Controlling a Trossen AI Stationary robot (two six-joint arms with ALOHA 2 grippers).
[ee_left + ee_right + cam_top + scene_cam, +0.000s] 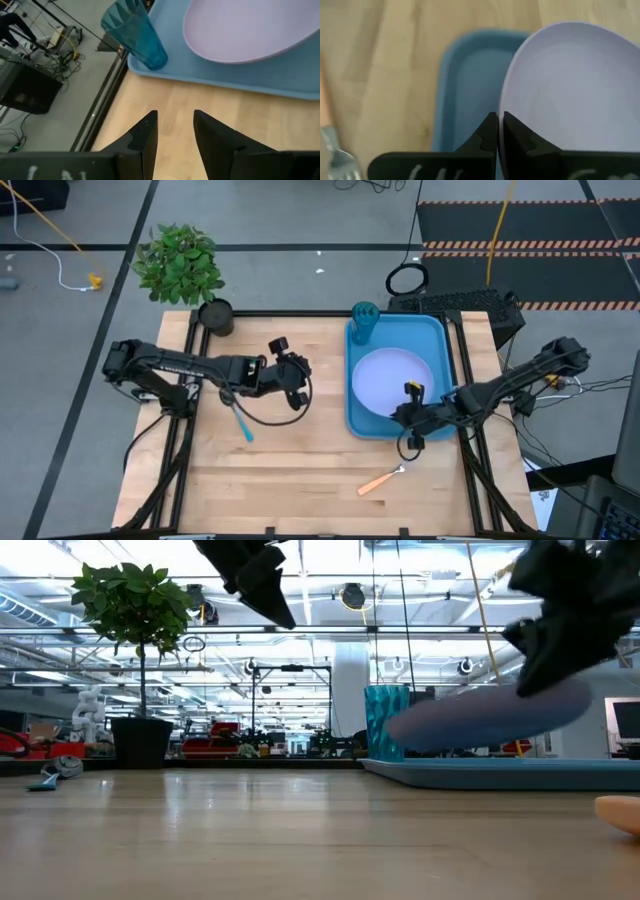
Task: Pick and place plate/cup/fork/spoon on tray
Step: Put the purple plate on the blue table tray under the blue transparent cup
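The lavender plate (388,380) is over the blue tray (436,330) at the table's right and shows tilted in the low view (480,720). My right gripper (410,416) is shut on the plate's near rim. The teal cup (364,321) stands upright in the tray's far left corner. My left gripper (297,376) is open and empty above the table's middle, left of the tray; its wrist view shows the cup (135,32) ahead. The blue-handled spoon (241,423) lies on the table below the left arm. The orange-handled fork (380,479) lies near the front edge. My right gripper pinches the plate's near rim (506,107) between its two fingers, one fingertip (490,124) outside the rim and one over the plate's inner face. The fingers come from the table's near right side. The plate is tilted, its held side (570,700) raised, its other side low over the tray.
A dark pot with a green plant (215,315) stands at the table's far left corner. The fork's tines show beside the tray in the right wrist view (335,150). Bare wood lies between the spoon and the fork.
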